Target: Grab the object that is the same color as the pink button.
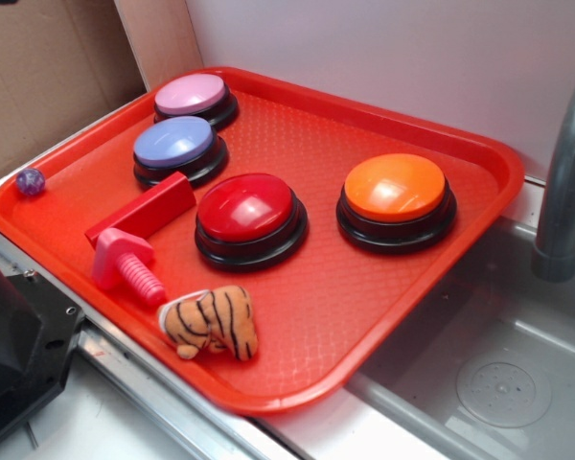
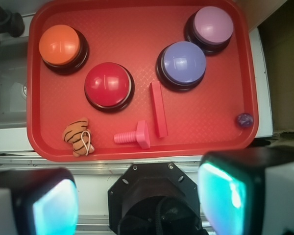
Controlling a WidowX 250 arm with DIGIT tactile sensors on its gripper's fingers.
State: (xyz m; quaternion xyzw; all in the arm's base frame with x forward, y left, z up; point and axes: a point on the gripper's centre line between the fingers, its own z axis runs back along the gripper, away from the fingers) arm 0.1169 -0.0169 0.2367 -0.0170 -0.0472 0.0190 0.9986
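Note:
The object, a small pink toy bolt (image 1: 125, 265) (image 2: 133, 136), lies on its side near the front edge of the red tray (image 1: 364, 287) (image 2: 132, 34), its hexagonal head beside a red block. The pale pink button (image 1: 192, 96) (image 2: 213, 23) sits at a far corner of the tray. In the wrist view my gripper (image 2: 139, 200) hangs high above the robot base, short of the tray's near edge. It is open, with its two pads (image 2: 56, 205) far apart and nothing between them. The exterior view does not show the gripper.
On the tray also stand a lavender-blue button (image 1: 177, 146) (image 2: 182, 62), a red button (image 1: 249, 213) (image 2: 108, 85) and an orange button (image 1: 396, 194) (image 2: 61, 45). A red block (image 1: 144, 213) (image 2: 158, 108), a plush tiger (image 1: 211, 321) (image 2: 78, 136) and a purple ball (image 1: 30, 181) (image 2: 244, 119) lie there. A sink (image 1: 498, 374) with a grey faucet (image 1: 565, 172) adjoins.

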